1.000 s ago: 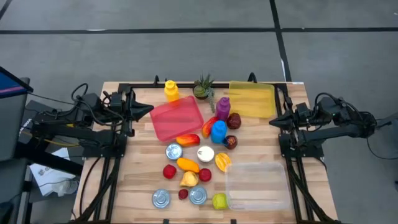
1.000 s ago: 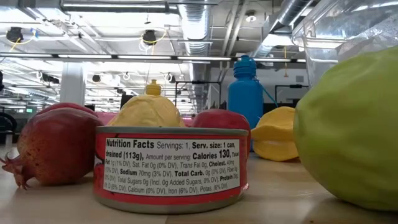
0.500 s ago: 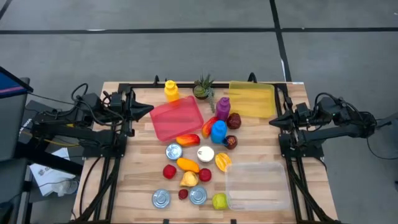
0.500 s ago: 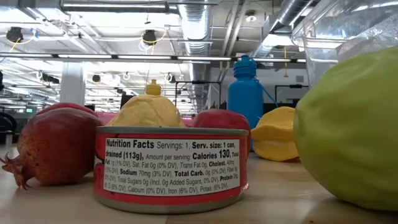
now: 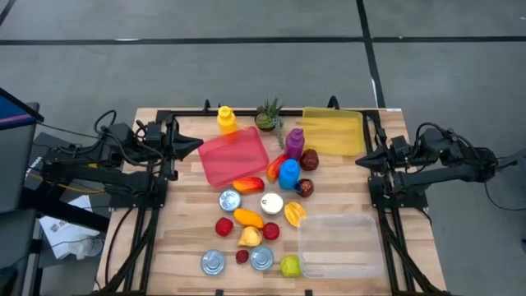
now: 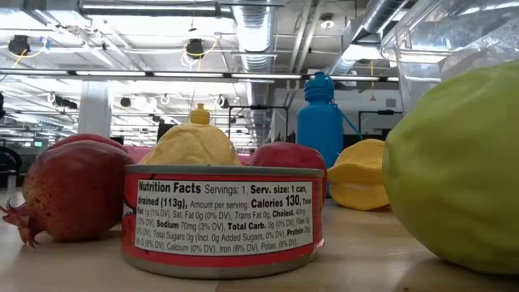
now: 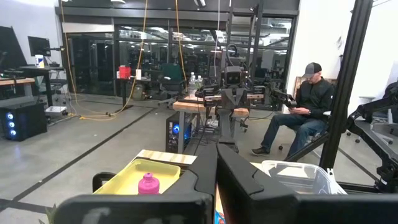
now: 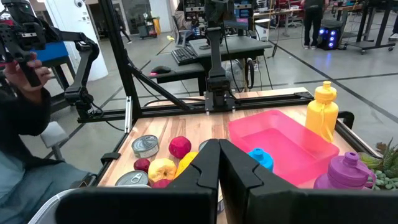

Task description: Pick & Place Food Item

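While both arms waited at the worktop's [image 5: 173,247] side edges, no food had been picked. The left end effector [image 5: 196,144] sat just left of the pink tray [image 5: 233,156], its fingers pressed together with nothing between them. The right end effector [image 5: 362,161] hung well to the right of that tray, below the yellow tray [image 5: 332,131], likewise closed and empty.

The food lay crowded below the pink tray: an orange piece [image 5: 248,218], a red fruit [image 5: 223,226], a yellow fruit [image 5: 250,237], a green fruit [image 5: 289,265], with cans [image 5: 213,262] and a blue bottle [image 5: 288,173] mixed among them. A clear bin [image 5: 339,243] stood farther right of the cluster.

The task named no particular item, so choosing one was the first uncertainty. The likeliest trouble was crowding: fingers coming down on one fruit could nudge a touching neighbour or a can. Round fruit would probably roll or squirt out of an off-centre pinch. The bottles looked easy to topple if an arm swept low across the cluster.
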Robot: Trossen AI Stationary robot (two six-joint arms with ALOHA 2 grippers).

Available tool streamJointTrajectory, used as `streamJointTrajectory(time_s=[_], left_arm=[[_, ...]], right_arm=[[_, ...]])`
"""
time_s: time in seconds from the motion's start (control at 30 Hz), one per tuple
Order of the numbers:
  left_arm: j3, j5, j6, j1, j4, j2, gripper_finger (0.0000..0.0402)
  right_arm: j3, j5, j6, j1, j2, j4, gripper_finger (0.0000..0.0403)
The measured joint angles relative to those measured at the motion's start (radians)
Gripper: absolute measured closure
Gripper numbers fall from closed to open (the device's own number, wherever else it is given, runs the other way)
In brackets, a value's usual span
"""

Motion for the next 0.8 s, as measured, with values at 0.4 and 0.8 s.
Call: streamJointTrajectory(time_s=[0.4, 0.8], left_arm=[[0.000, 0.001, -0.023, 0.000, -0.005, 0.000, 0.0399], [0.000, 0.001, -0.027, 0.000, -0.003, 0.000, 0.0399]], right_arm=[[0.000, 0.000, -0.034, 0.000, 0.000, 0.033, 0.0403], [0.000, 0.000, 0.021, 0.000, 0.000, 0.063, 0.0403]])
